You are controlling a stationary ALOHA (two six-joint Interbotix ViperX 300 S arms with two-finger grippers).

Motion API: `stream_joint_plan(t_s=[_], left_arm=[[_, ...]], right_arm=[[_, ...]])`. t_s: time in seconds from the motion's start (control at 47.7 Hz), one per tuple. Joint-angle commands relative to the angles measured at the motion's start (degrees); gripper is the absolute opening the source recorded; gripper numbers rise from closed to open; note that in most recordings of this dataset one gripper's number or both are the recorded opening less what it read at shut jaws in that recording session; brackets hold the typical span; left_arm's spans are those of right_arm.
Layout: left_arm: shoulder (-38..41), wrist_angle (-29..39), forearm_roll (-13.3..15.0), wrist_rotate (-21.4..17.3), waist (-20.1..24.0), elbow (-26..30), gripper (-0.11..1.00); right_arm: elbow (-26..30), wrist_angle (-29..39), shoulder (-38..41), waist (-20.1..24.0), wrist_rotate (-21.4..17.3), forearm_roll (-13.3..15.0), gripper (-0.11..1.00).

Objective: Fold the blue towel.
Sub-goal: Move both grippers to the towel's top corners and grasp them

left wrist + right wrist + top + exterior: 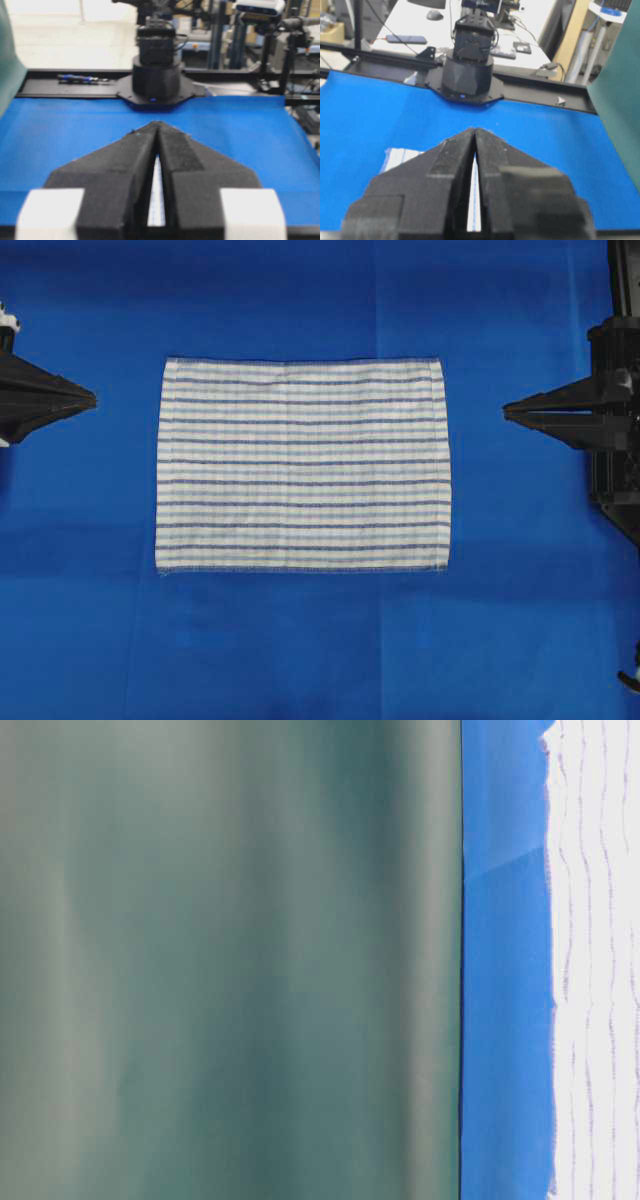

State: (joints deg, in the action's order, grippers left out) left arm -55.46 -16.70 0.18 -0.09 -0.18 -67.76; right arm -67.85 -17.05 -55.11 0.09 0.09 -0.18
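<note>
I see towel (302, 465) flat between both closed, empty grippers, long axis left-right; left gripper (92, 397) and right gripper (507, 411) about equally near.

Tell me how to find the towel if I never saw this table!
Look at the plain solid-blue table covering. In its middle, between the two black grippers, lies a flat rectangular white woven towel with hemmed edges. Its thin dark-blue and light-blue stripes make it the only pale, patterned thing there.
</note>
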Motion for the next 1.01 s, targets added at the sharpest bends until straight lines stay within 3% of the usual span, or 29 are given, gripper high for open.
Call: stream_joint_plan(t_s=[0.0,0.126,0.524,0.608,0.692,0.86,0.944,0.986], left_arm=[[0.3,-0.4,1.2,-0.3,0.0,1.2,0.00],[0.7,-0.4,1.2,-0.4,0.3,1.1,0.00],[7.8,-1.0,1.5,-0.2,5.7,-1.5,0.01],[10.1,-1.1,1.5,0.4,7.4,-2.2,0.12],[12.3,-1.8,1.8,0.4,9.3,-3.0,0.34],[17.5,-4.1,1.8,0.4,13.1,-5.2,0.81],[20.2,-5.5,1.8,0.4,15.2,-6.7,0.82],[21.7,-6.4,1.8,0.4,16.3,-7.6,0.82]], right_arm=[[1.8,0.0,0.2,-0.4,0.4,0.1,0.00],[1.9,1.1,1.2,-1.7,-0.4,-0.1,-0.06],[0.7,2.5,8.8,-10.7,-0.5,-4.3,-0.04],[0.4,2.6,11.6,-12.3,-0.5,-4.8,0.01],[0.1,2.3,15.3,-14.2,-0.5,-5.2,0.12],[-0.8,-0.6,22.9,-17.3,-0.5,-7.0,0.57],[-1.8,-4.0,27.3,-18.5,-0.5,-7.4,0.79],[-2.2,-5.9,29.4,-19.1,-0.5,-7.5,0.83]])
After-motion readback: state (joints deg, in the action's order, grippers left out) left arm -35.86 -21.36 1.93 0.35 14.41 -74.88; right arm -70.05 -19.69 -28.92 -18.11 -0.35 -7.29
